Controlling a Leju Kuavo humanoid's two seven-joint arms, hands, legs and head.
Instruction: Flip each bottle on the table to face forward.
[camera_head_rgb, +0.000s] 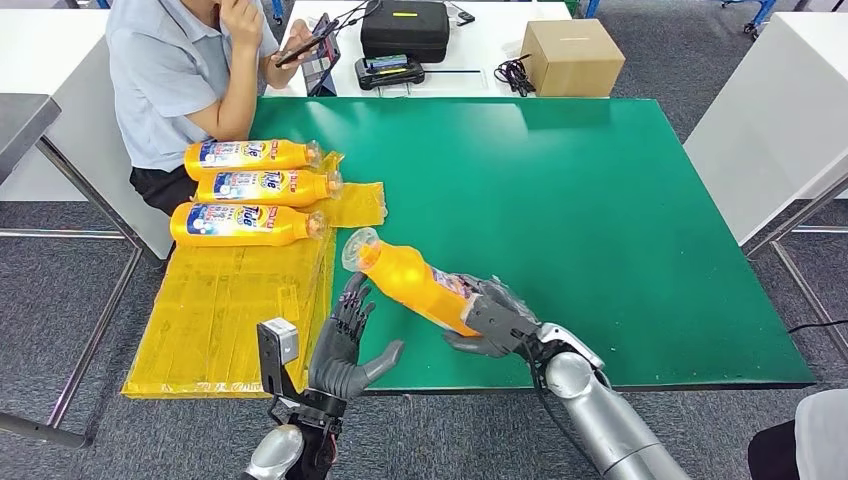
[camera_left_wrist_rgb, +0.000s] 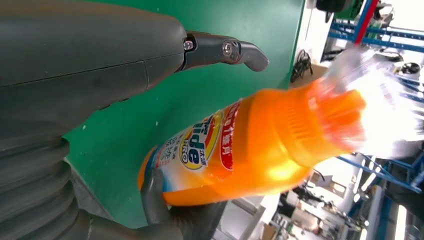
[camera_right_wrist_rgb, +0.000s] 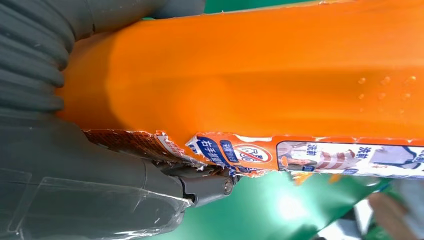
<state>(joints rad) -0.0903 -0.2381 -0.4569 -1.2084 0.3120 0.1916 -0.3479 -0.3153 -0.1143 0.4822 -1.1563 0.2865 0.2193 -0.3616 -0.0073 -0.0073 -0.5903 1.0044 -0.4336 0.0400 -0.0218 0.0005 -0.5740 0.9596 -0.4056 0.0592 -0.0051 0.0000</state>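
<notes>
My right hand (camera_head_rgb: 495, 322) grips the base of an orange detergent bottle (camera_head_rgb: 415, 280), lifted off the green table (camera_head_rgb: 600, 200) with its clear-wrapped cap pointing up and left. In the right wrist view the bottle (camera_right_wrist_rgb: 260, 80) fills the frame and a finger (camera_right_wrist_rgb: 205, 185) lies under its torn label. My left hand (camera_head_rgb: 345, 345) is open, fingers spread, just left of the bottle and not touching it. From the left wrist, the Tide label on the bottle (camera_left_wrist_rgb: 235, 150) shows beyond the thumb (camera_left_wrist_rgb: 225, 50). Three more orange bottles (camera_head_rgb: 255, 190) lie side by side, labels up, at the table's left.
A yellow mat (camera_head_rgb: 220, 310) covers the table's left front part. A person (camera_head_rgb: 190, 70) sits at the far left corner holding a phone. Behind the green table, a white table carries a black case (camera_head_rgb: 405, 28) and a cardboard box (camera_head_rgb: 572, 57).
</notes>
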